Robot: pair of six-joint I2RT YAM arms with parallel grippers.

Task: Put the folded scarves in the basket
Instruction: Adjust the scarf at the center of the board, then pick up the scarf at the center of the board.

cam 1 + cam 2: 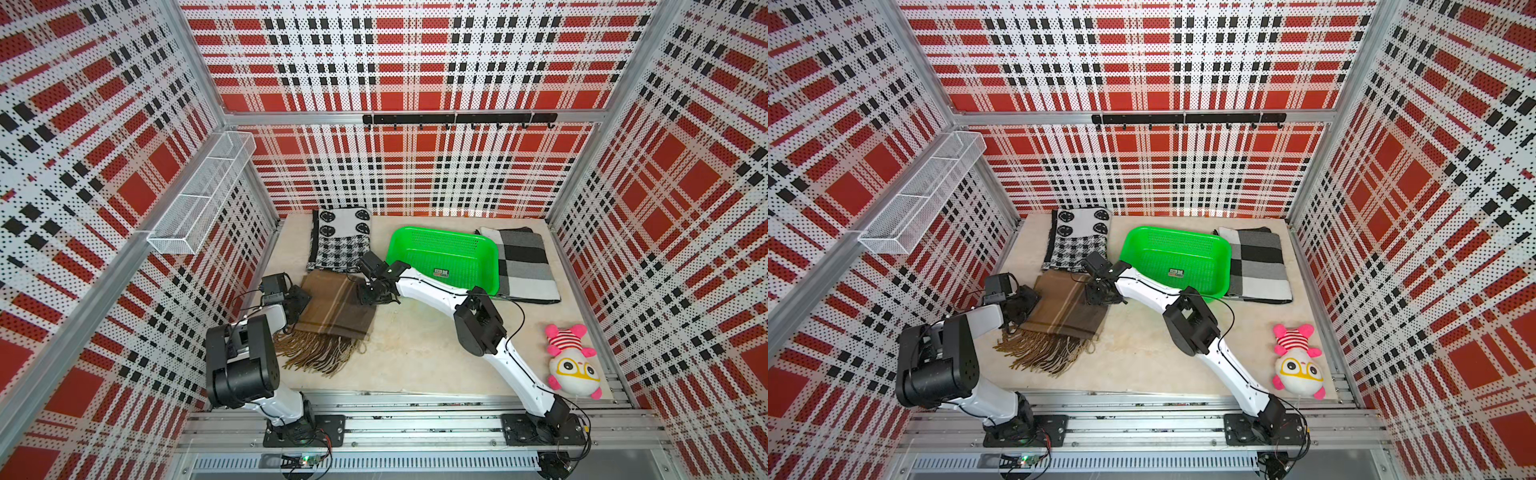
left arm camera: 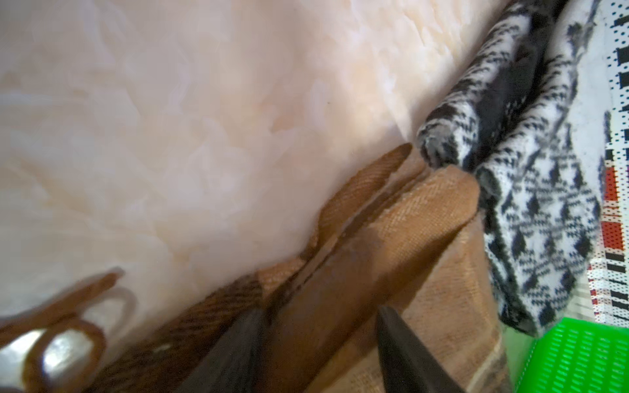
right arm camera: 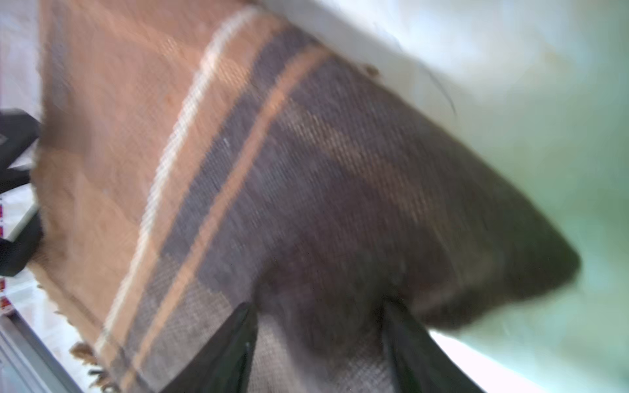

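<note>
Pale marble-look tabletop, plaid perforated walls. The folded brown scarf lies near-left, outside the green basket, which sits far-centre between a houndstooth scarf and a grey checked scarf. The left gripper and right gripper straddle the brown scarf's edges, jaws apart; neither is pinching it. The right arm hides the basket's near-left corner.

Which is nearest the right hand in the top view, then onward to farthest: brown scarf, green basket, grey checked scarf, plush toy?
1. brown scarf, right at the right hand
2. green basket, just behind it
3. grey checked scarf, beyond the basket
4. plush toy, front right corner
</note>
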